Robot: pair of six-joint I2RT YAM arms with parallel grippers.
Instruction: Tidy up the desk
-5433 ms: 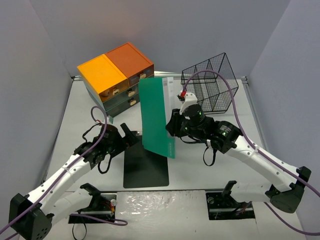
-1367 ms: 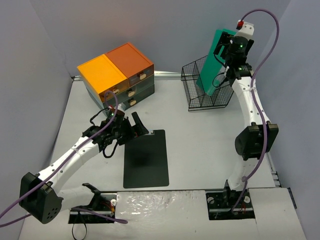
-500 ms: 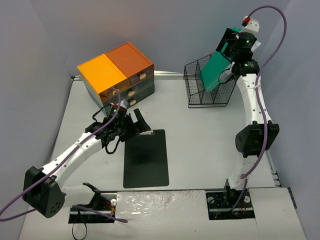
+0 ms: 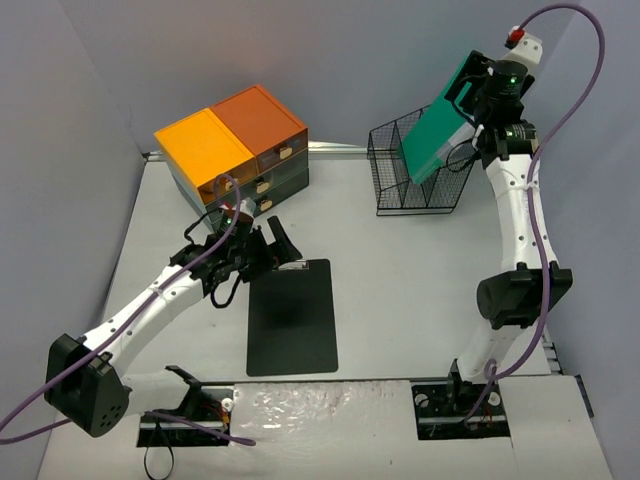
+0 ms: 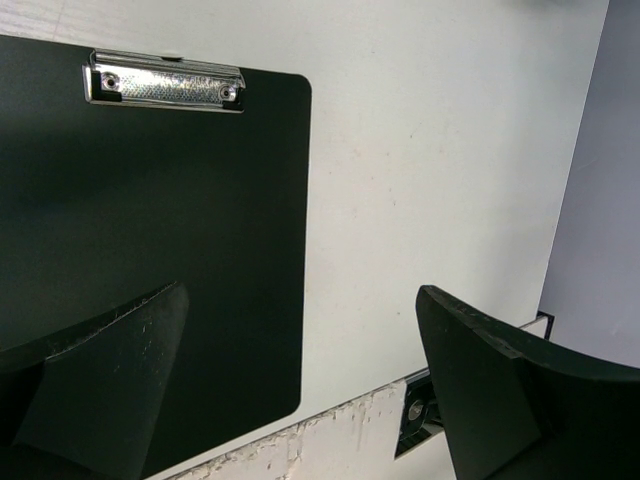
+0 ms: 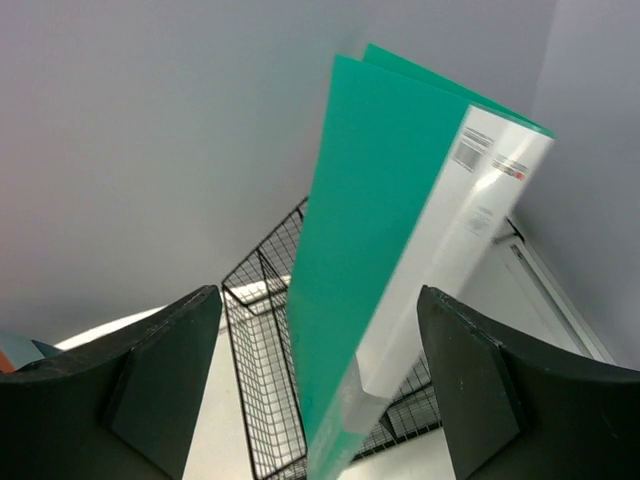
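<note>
The white desk (image 4: pixel 400 290) carries a black clipboard (image 4: pixel 292 320) lying flat at its middle front. My left gripper (image 4: pixel 283 250) hovers open over the clipboard's top edge. In the left wrist view the clipboard (image 5: pixel 150 200) and its metal clip (image 5: pixel 165 82) lie below the open left gripper (image 5: pixel 300 300). A green folder (image 4: pixel 435 135) leans in the black wire basket (image 4: pixel 395 185) at the back right. My right gripper (image 4: pixel 475 85) is raised at the folder's upper end. In the right wrist view the folder (image 6: pixel 380 230) stands between the wide jaws of the right gripper (image 6: pixel 318 295), with a gap on each side.
An orange-topped drawer unit (image 4: pixel 232 140) stands at the back left. The basket (image 6: pixel 270 350) has wire dividers. Grey walls close in the desk on three sides, and a metal rail runs along its back edge.
The green folder went from the desk's middle into the basket. In the last half second my right arm drew up and to the right while the folder stayed leaning there. The left gripper holds still.
</note>
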